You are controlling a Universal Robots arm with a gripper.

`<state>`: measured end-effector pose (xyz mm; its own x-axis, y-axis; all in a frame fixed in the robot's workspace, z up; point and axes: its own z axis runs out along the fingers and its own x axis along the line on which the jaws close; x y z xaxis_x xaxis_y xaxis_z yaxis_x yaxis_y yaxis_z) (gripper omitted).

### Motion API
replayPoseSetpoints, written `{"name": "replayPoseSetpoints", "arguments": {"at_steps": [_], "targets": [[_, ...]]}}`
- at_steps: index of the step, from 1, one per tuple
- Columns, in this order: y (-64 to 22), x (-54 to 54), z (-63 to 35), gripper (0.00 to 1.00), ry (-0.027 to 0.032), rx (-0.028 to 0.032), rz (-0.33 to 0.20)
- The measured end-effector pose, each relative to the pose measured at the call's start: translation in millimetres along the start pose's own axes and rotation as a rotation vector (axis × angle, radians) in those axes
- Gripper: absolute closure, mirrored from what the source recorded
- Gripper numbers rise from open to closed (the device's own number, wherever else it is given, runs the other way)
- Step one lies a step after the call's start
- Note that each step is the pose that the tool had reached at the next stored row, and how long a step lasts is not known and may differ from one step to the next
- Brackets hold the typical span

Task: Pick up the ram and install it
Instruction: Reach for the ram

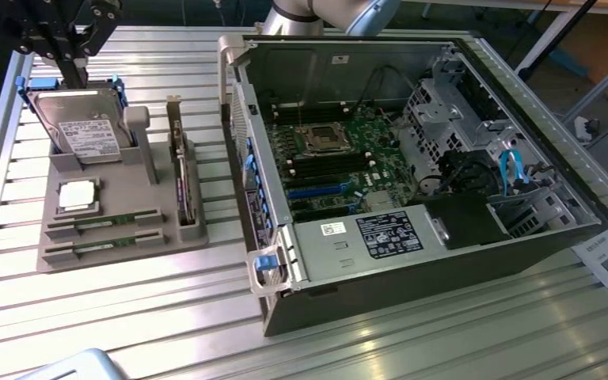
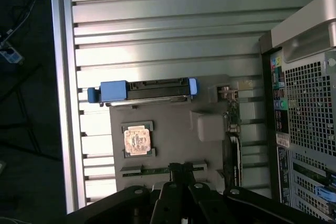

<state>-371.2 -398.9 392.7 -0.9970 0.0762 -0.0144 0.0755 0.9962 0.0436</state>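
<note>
Reaching for the ram (image 1: 108,221) is, as I judge it, the step in hand, because the gripper (image 1: 64,49) hangs high over the hard drive (image 1: 85,127) end of the gray holder (image 1: 124,190) and carries nothing. Its fingers (image 2: 176,174) are pressed together with no gap between them, so they need to be parted before they can go around the stick. The ram stands on its long edge in a narrow slot of the holder, just beside the processor chip (image 1: 78,195). A second stick (image 1: 104,245) sits in the next slot, parallel to it, and both are well apart from the computer case (image 1: 410,158). In the wrist view the closed fingertips line up over the ram (image 2: 152,171) near the middle of its length, which looks like a good place to take it. To do this well, the jaws should probably open only a little wider than the thin board, since the chip on one side and the second stick on the other leave little room. The descent should be straight down, with one finger on each flat face of the board. A tilted or off-centre grip could, I think, make the stick jam in its slot. The expansion card (image 1: 183,182) stands at the side of the holder and is best kept clear.
</note>
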Motion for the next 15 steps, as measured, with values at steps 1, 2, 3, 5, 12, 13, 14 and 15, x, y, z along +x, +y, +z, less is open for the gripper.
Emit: {"name": "replayPoseSetpoints", "arguments": {"at_steps": [1,2,3,5,12,13,14,15], "targets": [[-0.2,0.2,-0.1,0.90,0.0003,0.0001,0.000],[-1.4,0.3,-0.1,0.90,0.0000,0.0000,0.000],[-2.6,0.4,-0.1,0.90,0.0000,-0.0001,0.000],[-6.0,0.5,-0.2,0.90,0.0000,0.0000,0.000],[-22.5,0.7,-1.0,0.90,-0.0001,0.0011,0.000],[-25.6,0.7,-1.2,0.90,0.0000,0.0014,0.000],[-27.8,0.8,-1.2,0.90,0.0000,0.0016,0.000],[-29.3,0.8,-1.3,0.90,-0.0001,0.0017,0.000]]}}
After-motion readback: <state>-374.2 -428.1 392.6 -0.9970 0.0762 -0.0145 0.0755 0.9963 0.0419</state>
